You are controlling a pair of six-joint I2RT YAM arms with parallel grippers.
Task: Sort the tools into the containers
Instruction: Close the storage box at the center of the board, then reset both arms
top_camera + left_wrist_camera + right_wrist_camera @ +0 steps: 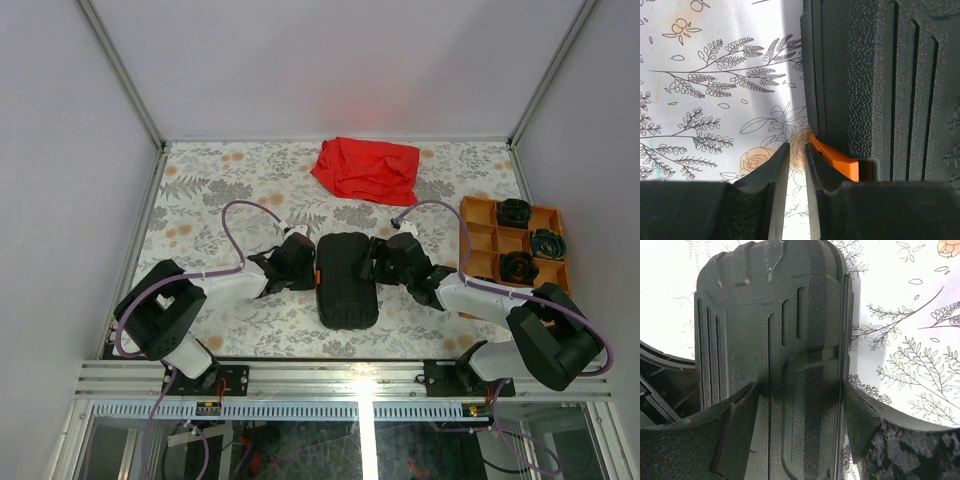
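Observation:
The black tool case [345, 280] lies closed between my two arms. Its orange latch [317, 275] is on its left edge. My left gripper [306, 263] sits right beside that edge. In the left wrist view the left gripper [796, 148] is nearly shut with nothing between the fingers, and its right finger [820, 167] touches the orange latch [840, 159]. My right gripper [384, 258] is on the case's right side. In the right wrist view the right gripper [800, 402] is open wide, straddling the lid of the case [770, 315]. No hand tools show.
The orange divided tray [478, 238] stands at the right, with dark round items in three compartments. A red cloth [367, 167] lies at the back centre. The floral tablecloth [210, 200] is walled in on three sides.

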